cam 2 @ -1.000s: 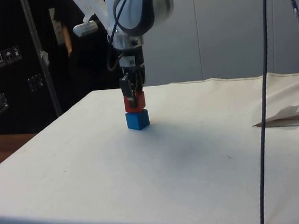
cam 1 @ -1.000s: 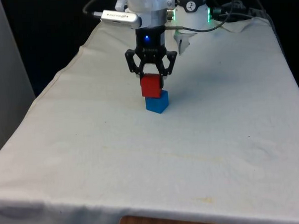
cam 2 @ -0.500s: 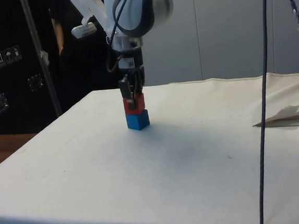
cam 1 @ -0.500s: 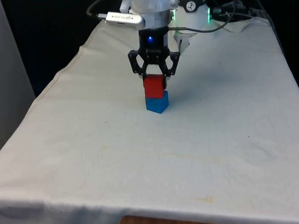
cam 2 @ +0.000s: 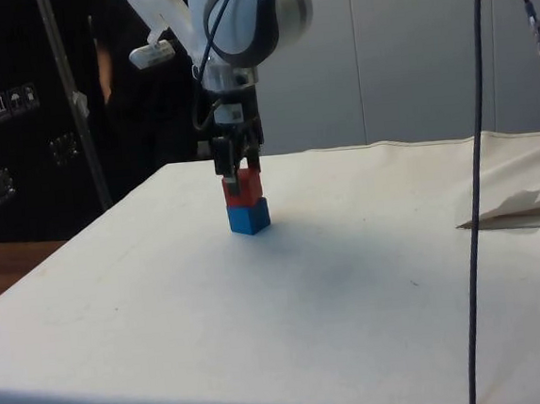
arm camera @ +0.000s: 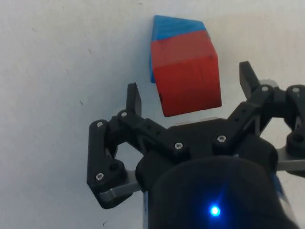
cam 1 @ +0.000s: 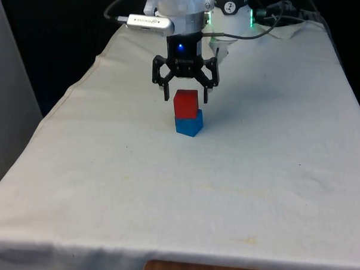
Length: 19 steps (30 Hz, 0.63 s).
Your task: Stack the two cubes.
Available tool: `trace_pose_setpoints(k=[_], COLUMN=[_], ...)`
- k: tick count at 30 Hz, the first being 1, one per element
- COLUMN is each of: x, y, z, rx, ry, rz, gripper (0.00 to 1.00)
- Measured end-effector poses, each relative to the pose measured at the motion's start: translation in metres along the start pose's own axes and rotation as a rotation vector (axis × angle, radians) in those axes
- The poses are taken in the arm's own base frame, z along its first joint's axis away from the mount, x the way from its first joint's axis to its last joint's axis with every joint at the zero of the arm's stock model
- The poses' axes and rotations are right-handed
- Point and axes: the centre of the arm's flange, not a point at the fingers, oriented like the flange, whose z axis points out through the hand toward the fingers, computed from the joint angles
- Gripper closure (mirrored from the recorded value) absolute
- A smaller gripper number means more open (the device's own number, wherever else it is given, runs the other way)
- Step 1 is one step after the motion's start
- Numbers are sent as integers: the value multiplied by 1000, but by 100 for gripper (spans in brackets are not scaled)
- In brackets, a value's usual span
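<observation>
The red cube point(cam 1: 186, 103) sits on top of the blue cube point(cam 1: 188, 123) in the middle of the white cloth point(cam 1: 242, 186), slightly toward the far end, so the stack looks made. The gripper point(cam 1: 185, 93) stands directly over it with its fingers spread, one at the red cube's 9 o'clock and one at its 3 o'clock in the front view, each with a gap of cloth showing between finger and cube. In the wrist view the fingers point(arm camera: 135, 99) flank the red cube without touching it, and the red cube looks turned a little against the blue one beneath, covering most of its top face. The step in hand appears to be the release and retreat. To do it well, the gripper should go straight up, with no sideways drift and no twist of the wrist, since a brushed fingertip could nudge the red cube off its seat. The fingers should keep their spread until they are above the red cube's top.
</observation>
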Motion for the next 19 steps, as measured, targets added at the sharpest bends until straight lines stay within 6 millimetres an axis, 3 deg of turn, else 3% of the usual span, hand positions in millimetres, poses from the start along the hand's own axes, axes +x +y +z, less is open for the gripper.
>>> trace_pose_setpoints(k=[5, 19], x=[3, 8], y=[0, 3], z=[-6, -58], rx=[1, 21], ry=[12, 56], rz=[2, 12], gripper=[0, 0])
